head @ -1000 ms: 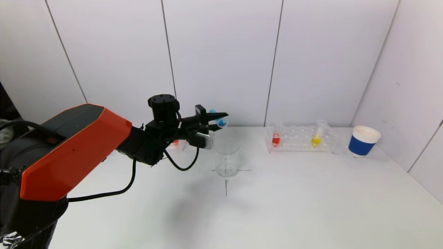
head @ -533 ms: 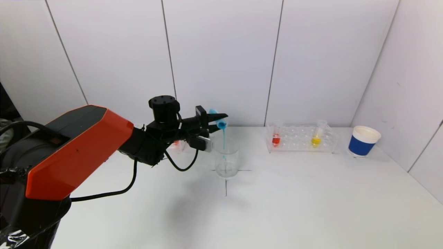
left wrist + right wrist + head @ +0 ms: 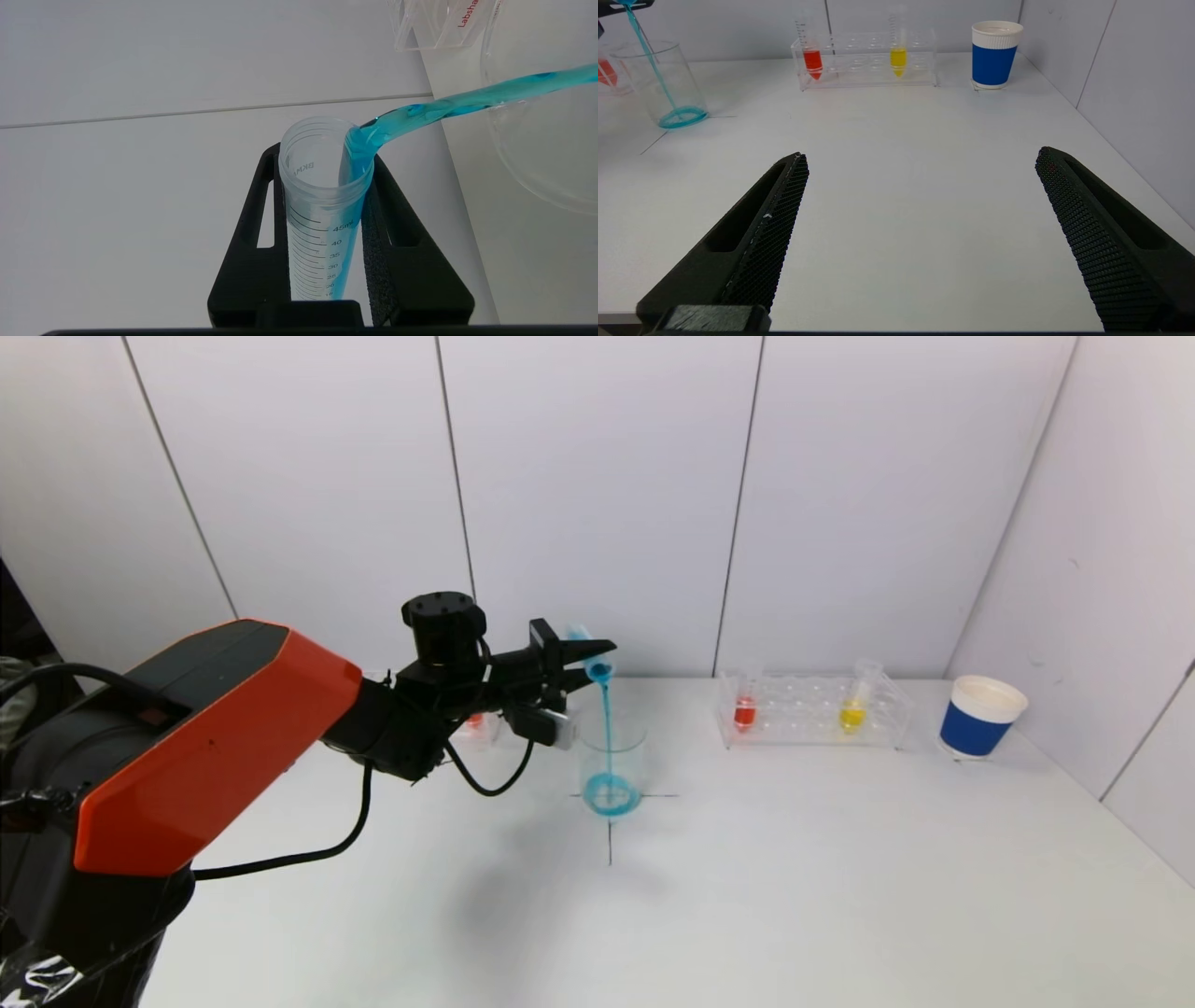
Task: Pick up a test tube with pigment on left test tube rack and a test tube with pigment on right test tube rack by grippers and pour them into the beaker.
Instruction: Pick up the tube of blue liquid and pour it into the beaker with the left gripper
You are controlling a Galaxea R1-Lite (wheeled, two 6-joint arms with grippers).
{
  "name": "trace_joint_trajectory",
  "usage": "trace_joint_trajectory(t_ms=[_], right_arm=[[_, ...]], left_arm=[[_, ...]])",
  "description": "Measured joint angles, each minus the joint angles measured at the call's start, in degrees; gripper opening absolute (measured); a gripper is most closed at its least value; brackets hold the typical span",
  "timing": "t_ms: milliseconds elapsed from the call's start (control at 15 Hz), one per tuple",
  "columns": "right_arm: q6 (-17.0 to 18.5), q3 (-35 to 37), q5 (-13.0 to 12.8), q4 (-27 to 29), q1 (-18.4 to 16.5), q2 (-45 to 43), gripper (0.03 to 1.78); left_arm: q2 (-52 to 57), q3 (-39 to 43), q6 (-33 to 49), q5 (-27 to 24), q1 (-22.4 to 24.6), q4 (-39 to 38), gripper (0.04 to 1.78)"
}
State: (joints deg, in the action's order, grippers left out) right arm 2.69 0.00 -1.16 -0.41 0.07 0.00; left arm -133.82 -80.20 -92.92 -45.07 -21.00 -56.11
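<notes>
My left gripper (image 3: 588, 655) is shut on a clear graduated test tube (image 3: 322, 205) and holds it tipped above the glass beaker (image 3: 613, 761). A stream of blue pigment (image 3: 607, 728) runs from the tube's mouth into the beaker, where blue liquid pools at the bottom (image 3: 683, 116). The left rack (image 3: 476, 726) sits mostly hidden behind the left arm, with a red tube in it. The right rack (image 3: 810, 711) holds a red tube (image 3: 744, 711) and a yellow tube (image 3: 851, 713). My right gripper (image 3: 922, 161) is open and empty over the near table, out of the head view.
A blue and white paper cup (image 3: 980, 717) stands at the far right by the wall. Black cross lines (image 3: 610, 831) mark the table under the beaker. Walls close the table at the back and right.
The left gripper has tipped the tube further. Blue pigment began to run out and now streams into the beaker, which held nothing before and now has a blue pool.
</notes>
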Motion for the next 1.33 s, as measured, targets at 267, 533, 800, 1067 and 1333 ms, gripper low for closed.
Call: trace_joint_trajectory(t_ms=[267, 533, 800, 1067, 1333], right_arm=[[0.02, 0.0, 0.01, 0.0, 0.0, 0.0, 1.77], [0.02, 0.0, 0.01, 0.0, 0.0, 0.0, 1.77], [0.02, 0.0, 0.04, 0.0, 0.0, 0.0, 1.77], [0.0, 0.0, 0.01, 0.0, 0.0, 0.0, 1.77], [0.02, 0.0, 0.01, 0.0, 0.0, 0.0, 1.77]], left_arm=[[-0.17, -0.09, -1.87, 0.12, 0.0, -0.04, 0.45], [-0.44, -2.77, -3.8, -0.11, -0.27, 0.16, 0.45], [-0.56, -3.25, -5.9, -0.18, -0.33, 0.16, 0.45], [-0.56, -3.29, -8.0, -0.85, -0.33, 0.13, 0.45], [-0.55, -3.29, -8.59, -0.99, -0.35, 0.13, 0.45]])
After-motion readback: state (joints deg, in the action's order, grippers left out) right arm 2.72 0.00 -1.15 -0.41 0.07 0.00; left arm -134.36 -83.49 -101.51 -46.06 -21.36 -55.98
